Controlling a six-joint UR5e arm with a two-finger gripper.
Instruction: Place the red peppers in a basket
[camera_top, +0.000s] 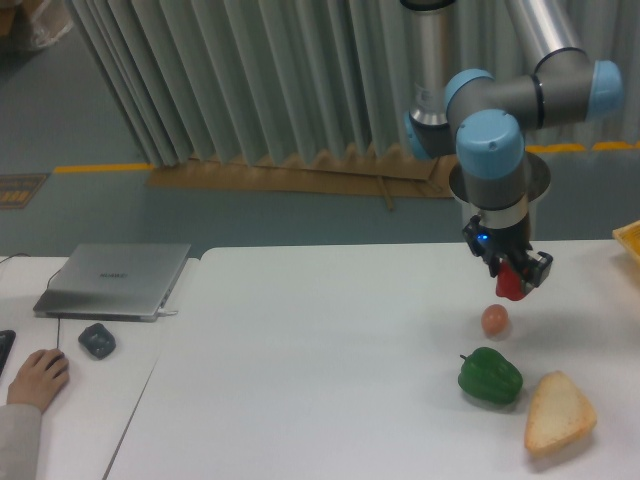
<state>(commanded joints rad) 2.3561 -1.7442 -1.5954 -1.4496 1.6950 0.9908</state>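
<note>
My gripper (512, 280) hangs above the right half of the table, shut on the small red pepper (510, 284), which shows as a red lump between the dark fingers. The pepper is lifted clear of the table, just above and right of the brownish egg (494, 320). At the far right edge of the view, only a yellow-orange rim corner of the basket (630, 240) shows, well to the right of the gripper.
A green bell pepper (490, 376) and a pale wedge of bread (558, 412) lie near the front right. On the adjoining left table are a closed laptop (115, 279), a grey mouse (97, 340) and a person's hand (36, 374).
</note>
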